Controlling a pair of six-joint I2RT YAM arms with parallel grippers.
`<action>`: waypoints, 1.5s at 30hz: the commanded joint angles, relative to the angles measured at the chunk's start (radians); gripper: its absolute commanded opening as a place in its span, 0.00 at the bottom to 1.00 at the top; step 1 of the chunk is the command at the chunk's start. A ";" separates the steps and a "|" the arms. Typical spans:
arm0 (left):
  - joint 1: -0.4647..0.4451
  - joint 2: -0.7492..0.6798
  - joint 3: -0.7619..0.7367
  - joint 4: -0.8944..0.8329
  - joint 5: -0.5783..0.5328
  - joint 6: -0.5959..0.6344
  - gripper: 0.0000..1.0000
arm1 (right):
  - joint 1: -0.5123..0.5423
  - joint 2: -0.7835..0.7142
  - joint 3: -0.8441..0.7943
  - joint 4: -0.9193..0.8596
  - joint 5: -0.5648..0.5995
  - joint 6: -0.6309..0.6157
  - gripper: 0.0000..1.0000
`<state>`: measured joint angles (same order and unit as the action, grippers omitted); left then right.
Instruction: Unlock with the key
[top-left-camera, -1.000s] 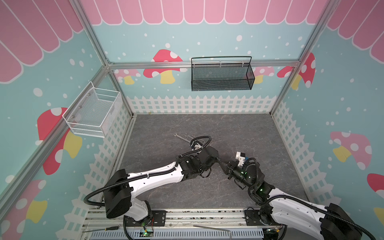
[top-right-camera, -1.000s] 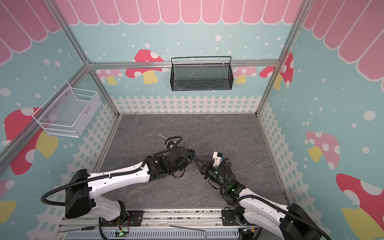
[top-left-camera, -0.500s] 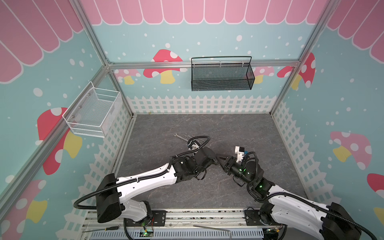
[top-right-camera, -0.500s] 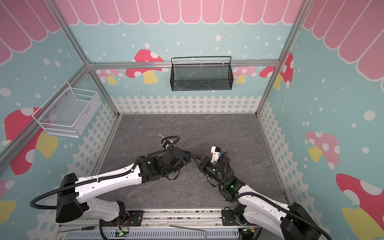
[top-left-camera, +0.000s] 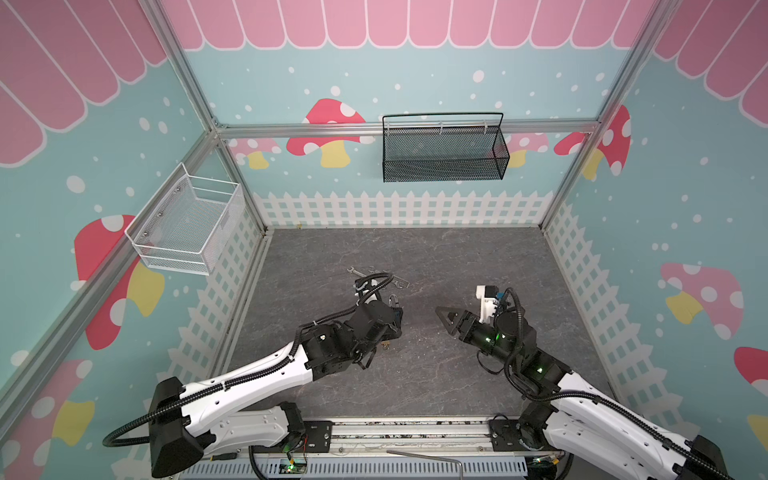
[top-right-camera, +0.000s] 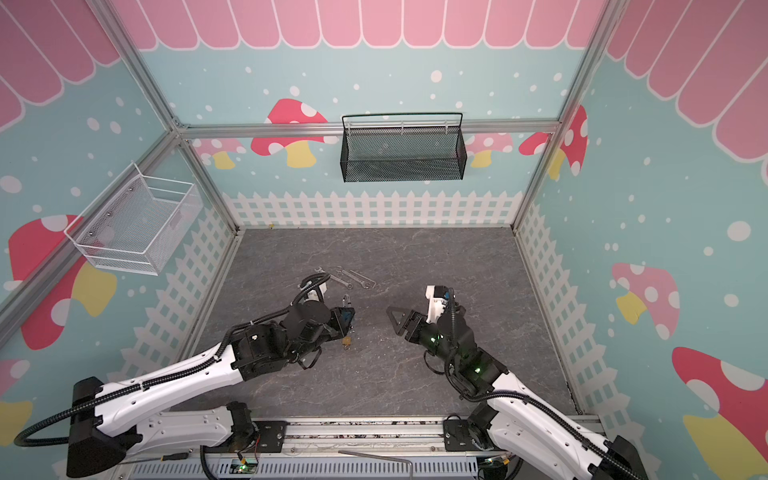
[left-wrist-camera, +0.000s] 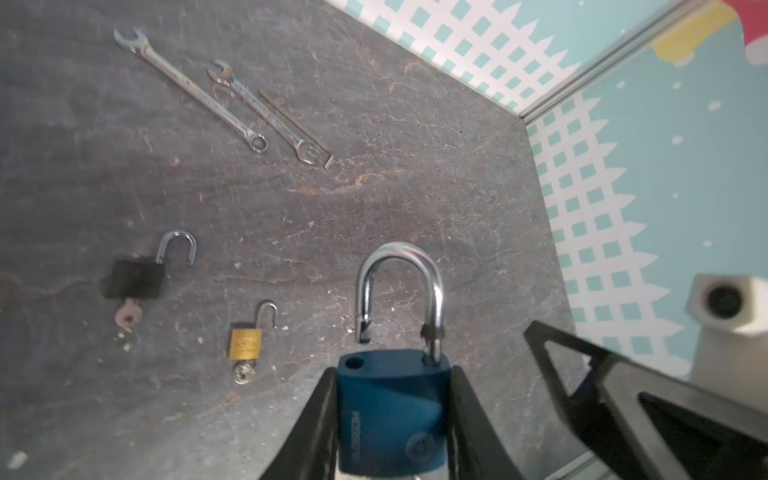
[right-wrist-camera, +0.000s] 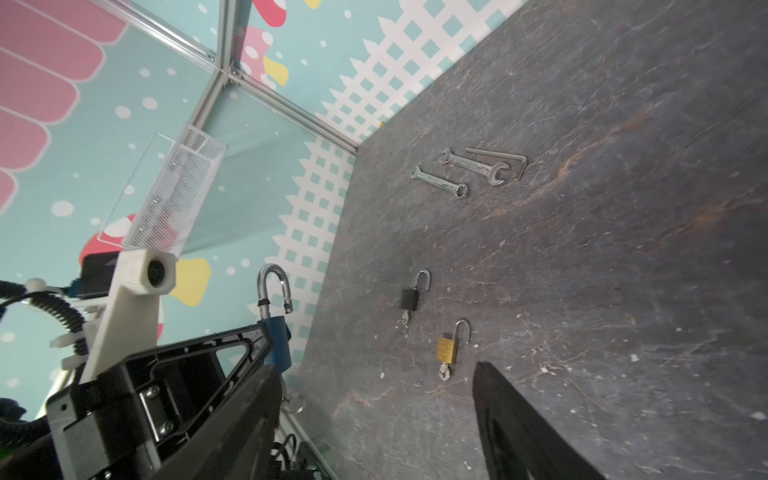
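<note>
White-shelled arms (top-left-camera: 249, 392), chunky black joints (top-left-camera: 328, 353). Ribbed black cables (top-left-camera: 328, 319) run alongside. The right hand (top-left-camera: 441, 315) has black triangular fingers (right-wrist-camera: 511, 419), green LEDs (top-left-camera: 494, 336) behind.

Three padlocks, two keys, two wrenches, one hex key, two wire baskets.
The padlocks number three: a blue padlock (left-wrist-camera: 390, 415), a black padlock (left-wrist-camera: 134, 278) and a brass padlock (left-wrist-camera: 245, 344). Two keys can be counted, the black padlock's key (left-wrist-camera: 128, 316) and the brass padlock's key (left-wrist-camera: 243, 372); whether the blue one has a third cannot be seen. The tabletop (left-wrist-camera: 415, 208) holds two wrenches, a long wrench (left-wrist-camera: 191, 89) and a short wrench (left-wrist-camera: 262, 112), plus a single hex key (left-wrist-camera: 295, 124). Baskets: a white basket (top-left-camera: 174, 216) and a black basket (top-left-camera: 444, 166).
</note>
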<state>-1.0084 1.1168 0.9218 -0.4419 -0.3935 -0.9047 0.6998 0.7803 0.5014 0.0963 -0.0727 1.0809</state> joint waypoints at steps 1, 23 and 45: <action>0.002 -0.034 -0.061 0.140 -0.001 0.267 0.00 | -0.009 0.033 0.110 -0.194 -0.018 -0.216 0.79; -0.031 -0.069 -0.332 0.736 0.152 0.774 0.00 | -0.002 0.437 0.736 -0.745 -0.167 -0.716 0.86; -0.055 -0.015 -0.299 0.731 0.122 0.795 0.00 | 0.004 0.618 0.885 -0.876 0.037 -0.842 0.88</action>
<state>-1.0565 1.1053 0.5900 0.2516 -0.2543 -0.1394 0.6956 1.3930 1.3571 -0.7334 -0.0818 0.2855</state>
